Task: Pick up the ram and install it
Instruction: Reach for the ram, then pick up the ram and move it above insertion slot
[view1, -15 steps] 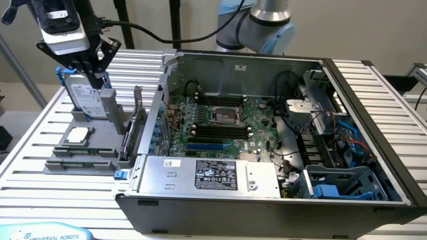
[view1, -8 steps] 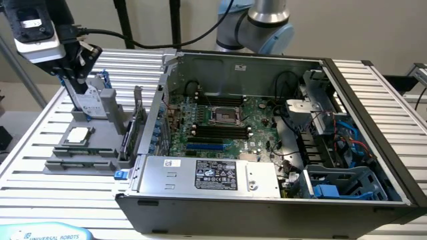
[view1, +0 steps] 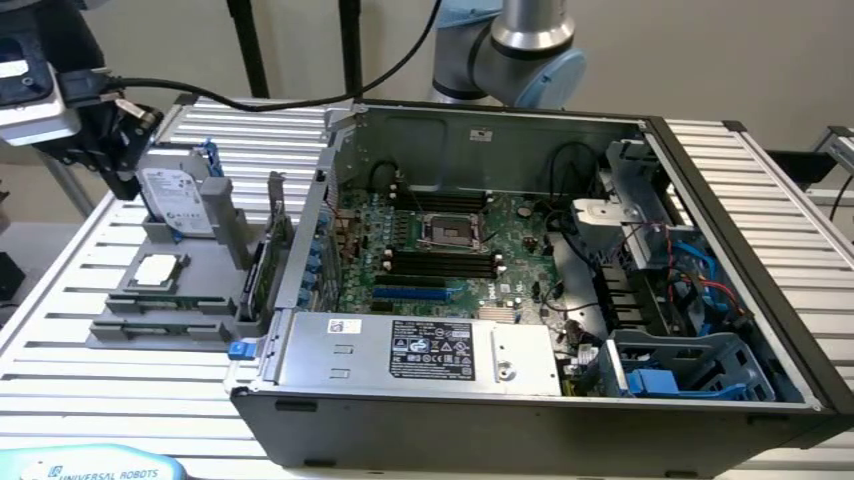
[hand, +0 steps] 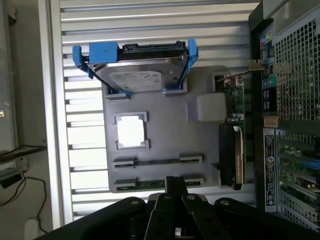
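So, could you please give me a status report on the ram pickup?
Gripper over the parts tray, jaws shut, empty. Ram lying in its tray slot, not yet lifted. Hard drive standing on same tray, apart from it.

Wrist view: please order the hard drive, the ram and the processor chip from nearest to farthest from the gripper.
1. The ram, in the tray slot toward the gripper.
2. The processor chip, mid-tray.
3. The hard drive, at the tray's far end.
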